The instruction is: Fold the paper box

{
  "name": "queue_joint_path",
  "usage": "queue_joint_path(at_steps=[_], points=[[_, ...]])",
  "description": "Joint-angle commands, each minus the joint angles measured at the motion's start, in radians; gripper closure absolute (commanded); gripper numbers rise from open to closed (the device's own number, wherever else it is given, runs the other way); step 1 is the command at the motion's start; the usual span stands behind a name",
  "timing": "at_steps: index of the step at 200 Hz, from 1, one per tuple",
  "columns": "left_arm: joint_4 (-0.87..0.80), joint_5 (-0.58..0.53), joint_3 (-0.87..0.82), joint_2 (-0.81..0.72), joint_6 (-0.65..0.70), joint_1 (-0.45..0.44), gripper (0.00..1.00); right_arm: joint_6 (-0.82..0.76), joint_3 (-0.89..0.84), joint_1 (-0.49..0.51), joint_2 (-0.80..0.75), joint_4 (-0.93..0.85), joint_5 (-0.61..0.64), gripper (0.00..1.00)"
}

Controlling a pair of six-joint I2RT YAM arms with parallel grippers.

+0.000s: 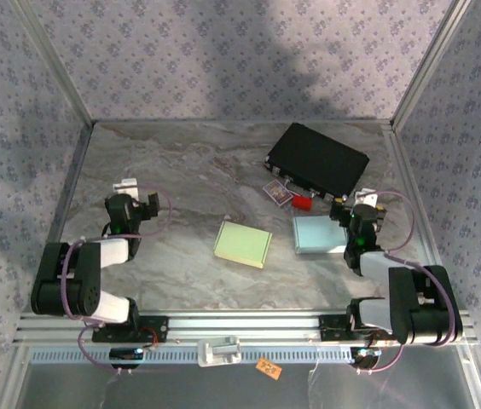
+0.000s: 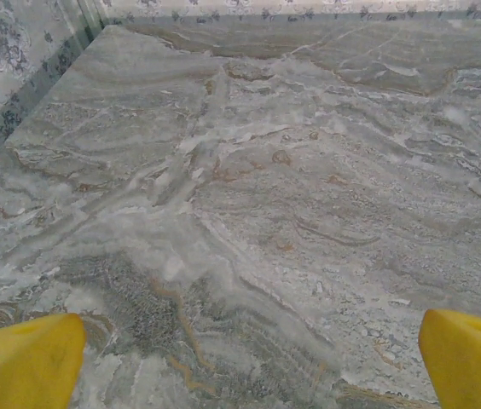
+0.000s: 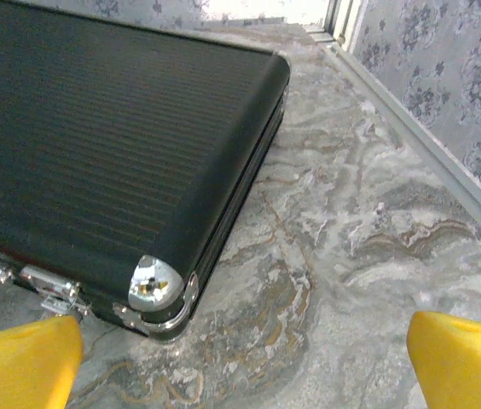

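Observation:
A flat pale yellow-green paper box (image 1: 243, 244) lies on the marble table near the middle. A second flat piece, pale blue (image 1: 319, 234), lies just to its right. My left gripper (image 1: 130, 192) hovers at the left side, well away from both, and its yellow fingers (image 2: 23, 362) stand wide open over bare marble (image 2: 249, 358). My right gripper (image 1: 358, 204) sits just behind the blue piece. It is open too (image 3: 245, 358), with one yellow fingertip (image 3: 462, 358) at each lower corner and nothing between them.
A black ribbed case (image 1: 317, 159) with chrome corners (image 3: 155, 283) lies at the back right, close in front of my right gripper. A small red object (image 1: 302, 203) and a patterned packet (image 1: 278, 192) sit by its front edge. Metal frame rails (image 1: 411, 196) border the table.

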Motion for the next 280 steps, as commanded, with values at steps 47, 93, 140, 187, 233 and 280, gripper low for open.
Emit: queue_joint_path(at_steps=[47,93,140,187,233,280], points=[[0.124,-0.038,0.008,0.09,-0.014,0.012,0.0,-0.033,0.015,-0.069,0.02,0.091,-0.064,0.01],[0.089,-0.027,0.031,0.097,-0.032,0.029,0.0,-0.045,0.019,-0.063,0.011,0.069,-0.098,0.01],[0.088,-0.027,0.031,0.097,-0.032,0.029,0.0,0.02,-0.024,-0.106,-0.061,0.083,-0.046,0.01],[0.087,-0.026,0.033,0.096,-0.033,0.029,0.0,0.016,-0.031,-0.101,0.022,0.177,-0.072,0.01],[0.087,-0.027,0.033,0.096,-0.031,0.029,0.0,-0.056,-0.046,-0.032,0.088,0.277,-0.055,0.01],[0.087,-0.027,0.032,0.096,-0.031,0.029,0.0,-0.072,-0.056,-0.025,0.239,0.435,-0.072,0.01]])
